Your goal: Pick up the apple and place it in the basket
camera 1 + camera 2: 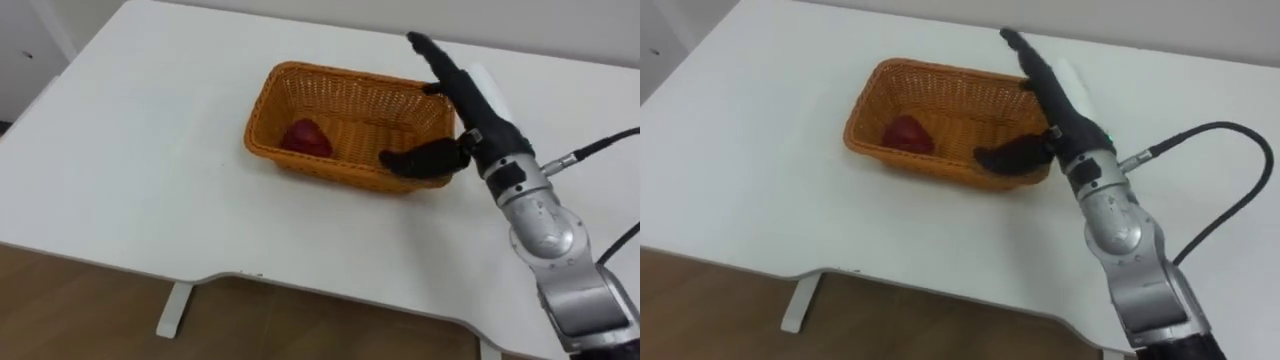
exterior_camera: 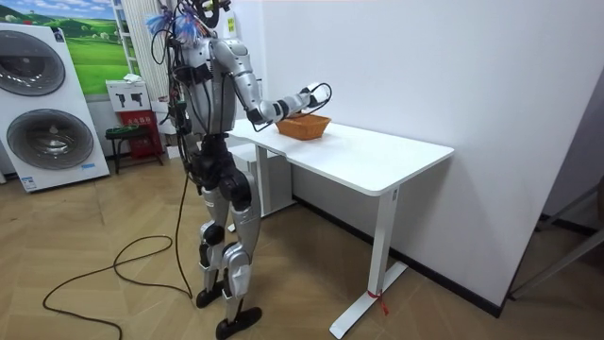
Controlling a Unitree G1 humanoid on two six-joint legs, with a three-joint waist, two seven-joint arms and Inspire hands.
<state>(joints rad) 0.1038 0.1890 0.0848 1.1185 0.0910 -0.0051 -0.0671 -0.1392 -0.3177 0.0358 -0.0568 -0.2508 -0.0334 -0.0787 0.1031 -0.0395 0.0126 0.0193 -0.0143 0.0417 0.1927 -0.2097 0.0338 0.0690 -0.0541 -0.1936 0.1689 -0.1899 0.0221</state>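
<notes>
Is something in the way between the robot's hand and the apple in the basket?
No, nothing visible is. The right hand is open at the right end of the wicker basket. The red apple lies inside at the left end. Only bare basket floor is between them.

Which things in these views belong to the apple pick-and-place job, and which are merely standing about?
Part of the job:
- red apple, lying in the basket
- orange woven wicker basket
- robot's right hand, open over the basket's right end
- white table

Standing about:
- two white washing machines
- green landscape picture on the wall
</notes>
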